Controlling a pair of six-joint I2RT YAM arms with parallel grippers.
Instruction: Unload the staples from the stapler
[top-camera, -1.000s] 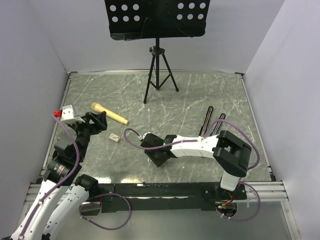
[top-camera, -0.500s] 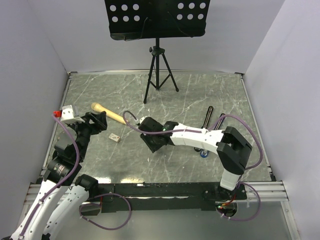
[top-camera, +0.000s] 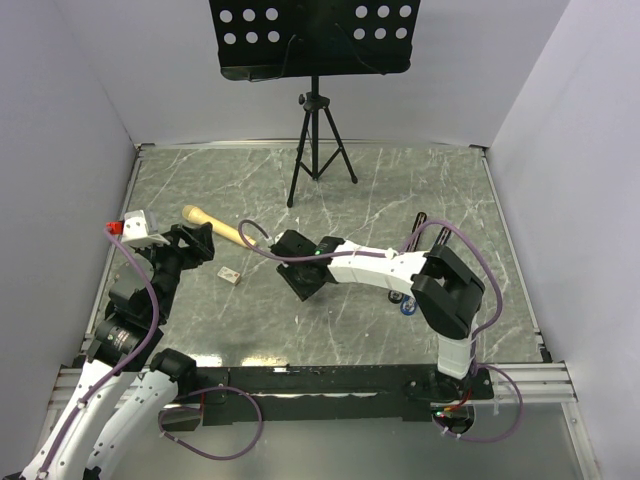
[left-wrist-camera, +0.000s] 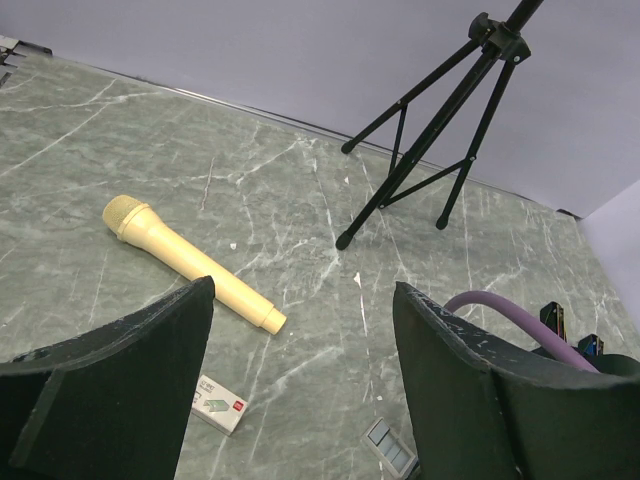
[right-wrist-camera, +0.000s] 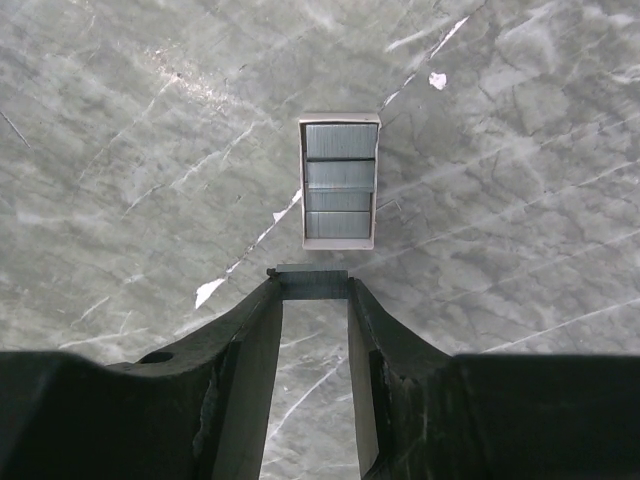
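The stapler (right-wrist-camera: 340, 180) is a small grey metallic rectangle with a white rim, lying flat on the marble table just beyond my right fingertips. It also shows at the bottom of the left wrist view (left-wrist-camera: 390, 447). In the top view my right gripper (top-camera: 300, 272) hides it. My right gripper (right-wrist-camera: 313, 283) is shut on a thin grey strip of staples (right-wrist-camera: 313, 280), held crosswise at the fingertips, a short gap from the stapler. My left gripper (left-wrist-camera: 300, 400) is open and empty, raised at the table's left side (top-camera: 195, 243).
A beige microphone (top-camera: 215, 228) lies left of centre. A small staple box (top-camera: 229, 275) sits near the left gripper. A long black tool (top-camera: 417, 235) and a blue piece (top-camera: 408, 306) lie beside the right arm. A music stand tripod (top-camera: 318, 150) stands at the back.
My right gripper has moved left and away from the arm bases, toward the microphone, uncovering the blue piece by the arm. The left arm has not moved.
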